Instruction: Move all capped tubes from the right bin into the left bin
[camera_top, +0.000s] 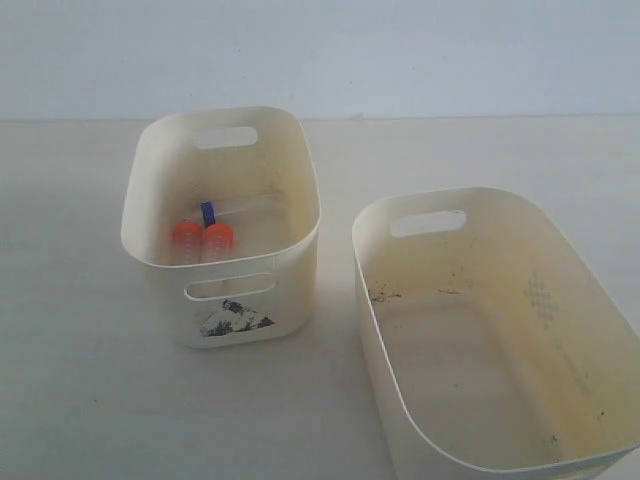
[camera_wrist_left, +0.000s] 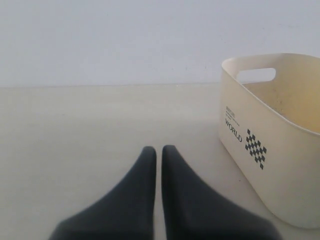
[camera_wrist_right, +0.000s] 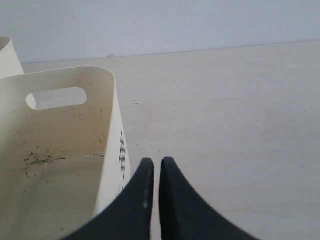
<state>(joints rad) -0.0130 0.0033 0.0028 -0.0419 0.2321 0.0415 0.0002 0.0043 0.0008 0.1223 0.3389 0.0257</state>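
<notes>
The left bin, cream with a torn black-and-white label, holds capped tubes: two orange caps side by side and one blue cap behind them. I cannot make out a second blue cap. The right bin, with a faint dotted diamond pattern, has no tubes in it, only dark specks. Neither gripper shows in the exterior view. My left gripper is shut on nothing, high over the table beside the left bin. My right gripper is shut on nothing, just outside the right bin.
The two bins stand on a pale table with a plain wall behind. Bare tabletop lies in front of each gripper. A corner of the left bin shows beyond the right bin in the right wrist view.
</notes>
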